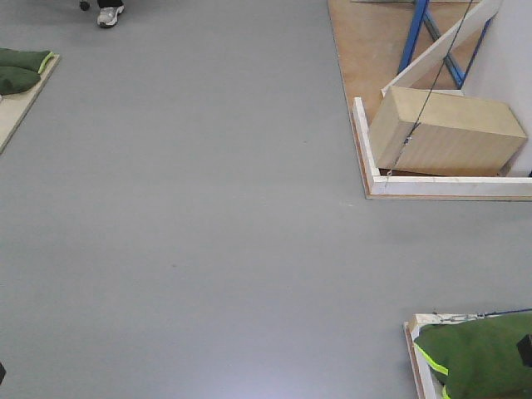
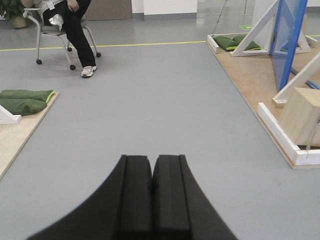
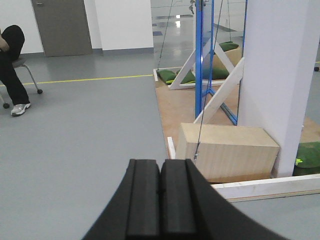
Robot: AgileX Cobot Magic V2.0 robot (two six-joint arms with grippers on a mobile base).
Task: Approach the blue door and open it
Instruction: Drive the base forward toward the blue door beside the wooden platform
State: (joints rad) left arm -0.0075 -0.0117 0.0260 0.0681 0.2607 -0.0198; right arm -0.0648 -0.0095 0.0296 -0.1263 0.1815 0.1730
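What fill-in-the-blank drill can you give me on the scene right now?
The left gripper and the right gripper are both ____, holding nothing. The person is ____ on a wheeled chair. The wooden box lies ahead on the robot's ____.
Missing: shut; sitting; right.

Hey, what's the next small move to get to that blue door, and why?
Probably drive forward, bearing right. The blue door stands well ahead on the right, on the wooden platform beyond the wooden box, seen nearly edge-on. The left gripper and right gripper are shut and nowhere near it.
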